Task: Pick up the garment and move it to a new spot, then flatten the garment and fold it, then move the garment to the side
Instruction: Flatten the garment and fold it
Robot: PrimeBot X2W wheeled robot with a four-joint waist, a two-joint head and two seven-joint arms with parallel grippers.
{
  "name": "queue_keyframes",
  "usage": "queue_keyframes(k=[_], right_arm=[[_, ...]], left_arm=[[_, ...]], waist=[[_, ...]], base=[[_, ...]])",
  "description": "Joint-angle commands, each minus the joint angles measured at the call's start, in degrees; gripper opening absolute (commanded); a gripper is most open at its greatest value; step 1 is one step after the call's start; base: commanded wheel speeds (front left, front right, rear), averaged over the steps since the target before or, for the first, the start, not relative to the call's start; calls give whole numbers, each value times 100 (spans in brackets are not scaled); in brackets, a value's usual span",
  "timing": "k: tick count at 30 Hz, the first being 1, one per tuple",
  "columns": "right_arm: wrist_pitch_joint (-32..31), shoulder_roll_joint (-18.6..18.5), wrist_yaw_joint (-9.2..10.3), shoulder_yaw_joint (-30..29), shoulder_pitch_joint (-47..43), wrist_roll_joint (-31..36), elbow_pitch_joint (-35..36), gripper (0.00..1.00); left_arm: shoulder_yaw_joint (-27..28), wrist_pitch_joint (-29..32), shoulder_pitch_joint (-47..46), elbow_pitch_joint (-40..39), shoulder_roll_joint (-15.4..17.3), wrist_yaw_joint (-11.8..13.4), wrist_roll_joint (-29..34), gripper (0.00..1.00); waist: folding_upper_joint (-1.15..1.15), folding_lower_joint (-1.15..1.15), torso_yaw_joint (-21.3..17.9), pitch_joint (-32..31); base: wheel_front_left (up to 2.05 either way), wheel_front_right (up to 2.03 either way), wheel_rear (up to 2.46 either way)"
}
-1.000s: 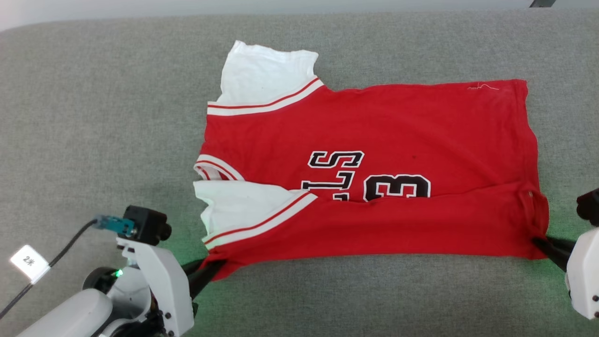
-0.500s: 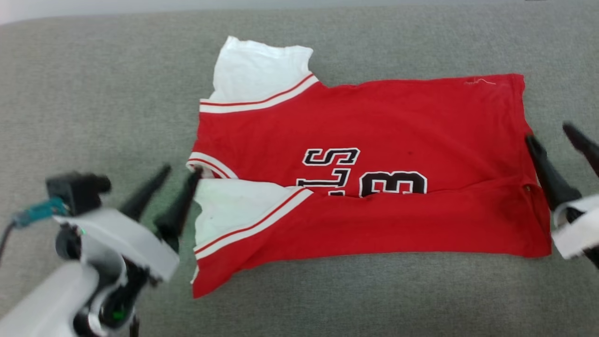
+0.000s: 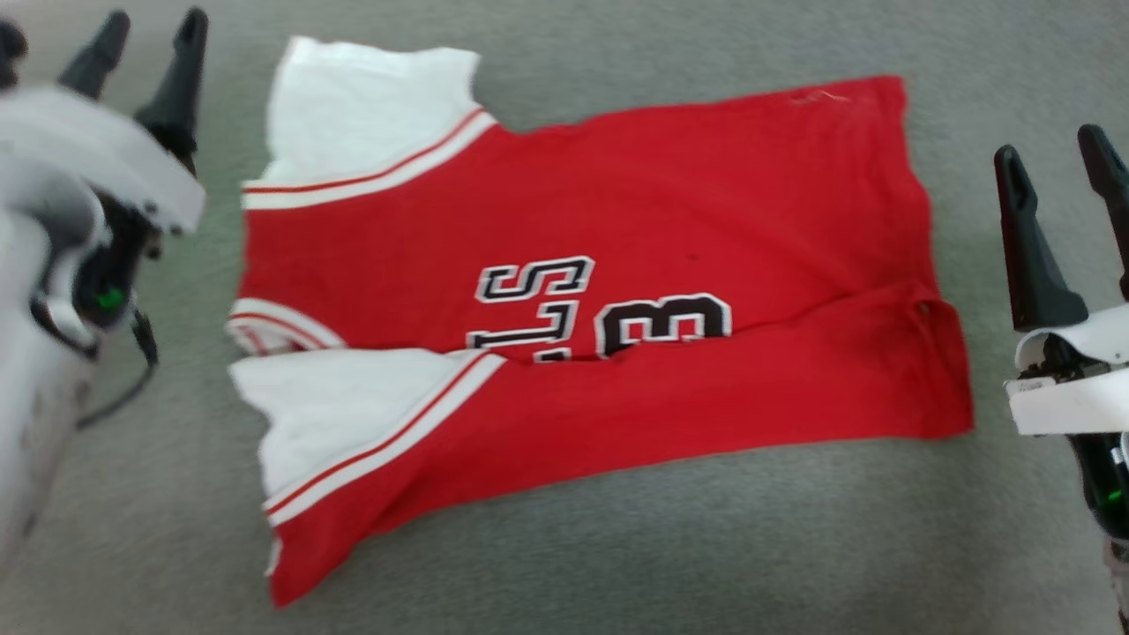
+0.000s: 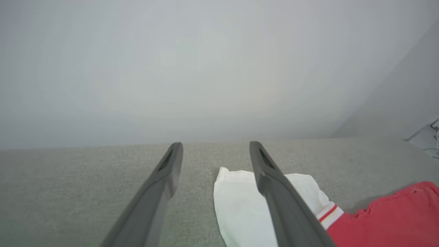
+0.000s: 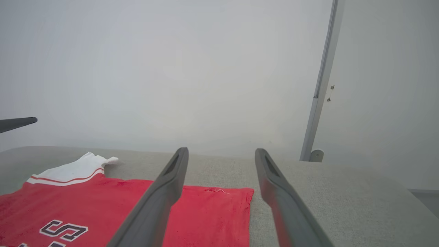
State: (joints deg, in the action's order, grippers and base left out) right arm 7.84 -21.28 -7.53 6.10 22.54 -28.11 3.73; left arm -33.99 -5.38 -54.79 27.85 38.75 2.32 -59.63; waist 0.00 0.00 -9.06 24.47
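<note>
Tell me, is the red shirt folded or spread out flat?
Partly folded. The garment has its near edge turned over its front, hiding part of the lettering; the far white sleeve lies spread flat.

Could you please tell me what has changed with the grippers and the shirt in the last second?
The left gripper and the right gripper let go of the near corners of the garment, opened, and drew clear, one at each end of it. The garment stayed flat on the grey surface, its near strip folded over the lettering.
</note>
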Motion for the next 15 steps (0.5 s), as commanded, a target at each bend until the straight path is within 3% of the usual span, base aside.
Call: queue_keyframes(k=[1, 7, 15], right_arm=[[46, 77, 9, 3, -109, 9, 33, 100], [128, 190, 9, 72, -178, -69, 1, 100], [231, 163, 9, 117, -143, -152, -84, 100]], left_arm=[[-142, 280, -343, 380, -28, -107, 133, 100], [-700, 1847, -1444, 1579, 21, -482, 413, 100], [-1203, 4426, -2352, 2477, -152, -786, 220, 100]], waist=[[0, 0, -476, 329], [0, 0, -900, 561], [0, 0, -1062, 758]], base=[[0, 0, 0], [0, 0, 0], [0, 0, 0]])
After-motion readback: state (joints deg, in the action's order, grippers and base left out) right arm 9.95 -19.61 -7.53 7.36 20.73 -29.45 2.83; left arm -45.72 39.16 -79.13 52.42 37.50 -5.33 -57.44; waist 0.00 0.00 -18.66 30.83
